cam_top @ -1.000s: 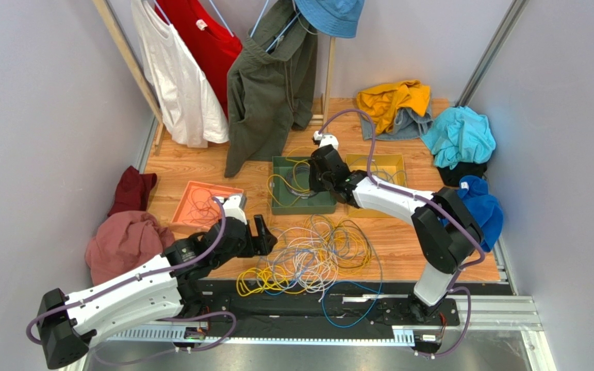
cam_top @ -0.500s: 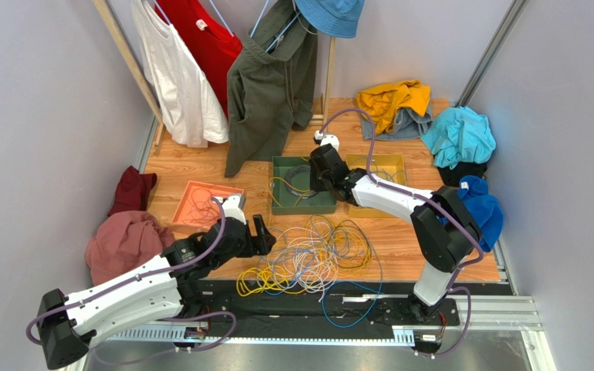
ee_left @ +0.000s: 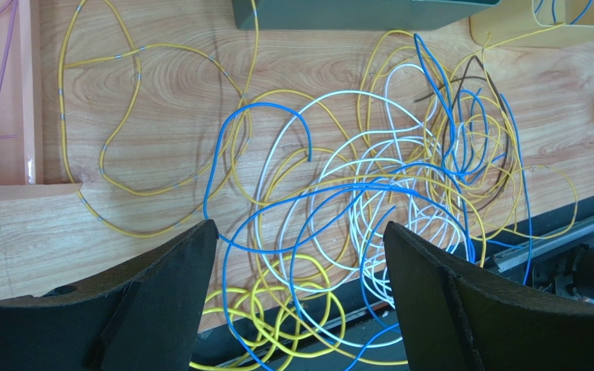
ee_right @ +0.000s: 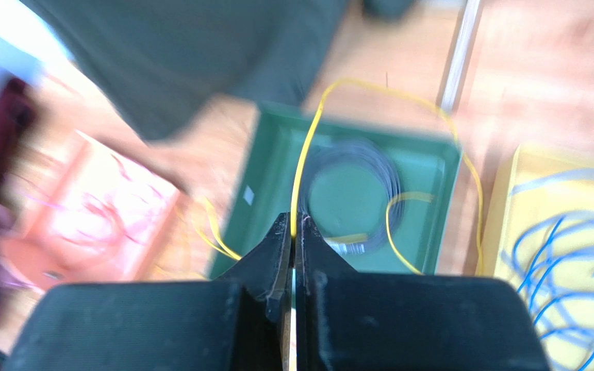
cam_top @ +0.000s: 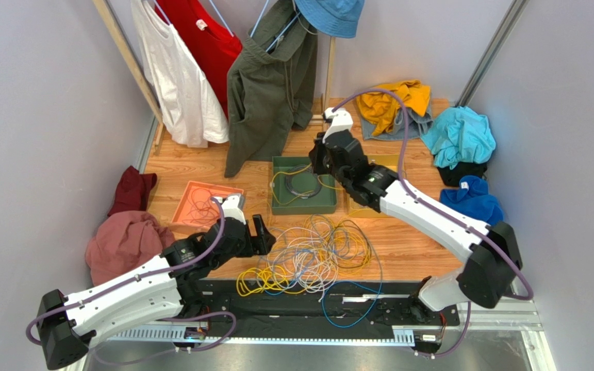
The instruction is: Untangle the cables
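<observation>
Cables [cam_top: 312, 259] in loose tangle on worktop [cam_top: 184, 164] near front edge, between arms: yellow, blue and white strands crossing. Left tool [ee_left: 300, 255] released, jaws wide, hovering over tangle, touching nothing. Right tool [ee_right: 294, 229] clenched on yellow cable [ee_right: 305, 154], above green tray [ee_right: 269, 170]; cable arcs over tray's far rim. Grey coil [ee_right: 354, 174] in green tray. Blue strands [ee_right: 563, 255] in yellow tray [ee_right: 509, 178] just beside. Orange tray [cam_top: 192, 189] off left.

Overhead wide; wrist views close, downward; all share green tray [cam_top: 300, 207].
</observation>
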Available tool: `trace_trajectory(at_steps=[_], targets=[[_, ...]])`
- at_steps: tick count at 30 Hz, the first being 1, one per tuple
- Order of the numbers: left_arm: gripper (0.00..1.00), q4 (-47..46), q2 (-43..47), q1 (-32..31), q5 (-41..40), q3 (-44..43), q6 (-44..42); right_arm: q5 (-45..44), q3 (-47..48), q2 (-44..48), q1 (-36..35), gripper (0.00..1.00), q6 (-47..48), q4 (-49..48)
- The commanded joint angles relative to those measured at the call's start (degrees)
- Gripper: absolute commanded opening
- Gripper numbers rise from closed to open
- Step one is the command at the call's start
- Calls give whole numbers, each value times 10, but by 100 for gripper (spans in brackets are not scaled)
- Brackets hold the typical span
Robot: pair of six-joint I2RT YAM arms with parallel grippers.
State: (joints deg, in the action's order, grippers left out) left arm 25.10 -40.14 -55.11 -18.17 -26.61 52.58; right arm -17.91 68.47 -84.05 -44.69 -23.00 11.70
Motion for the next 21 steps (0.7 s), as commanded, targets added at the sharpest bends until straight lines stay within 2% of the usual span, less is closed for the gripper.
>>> trace_trajectory(at_steps=[1,13,21], targets=[[88,-3,6,-3,-11,-14,2,-5,57,49,-4,0,26,17],[88,-3,9,-3,-26,-24,-5,83,174,78,-21,0,28,39],[88,-2,15,-3,-28,-32,-5,90,174,72,-21,0,31,30]])
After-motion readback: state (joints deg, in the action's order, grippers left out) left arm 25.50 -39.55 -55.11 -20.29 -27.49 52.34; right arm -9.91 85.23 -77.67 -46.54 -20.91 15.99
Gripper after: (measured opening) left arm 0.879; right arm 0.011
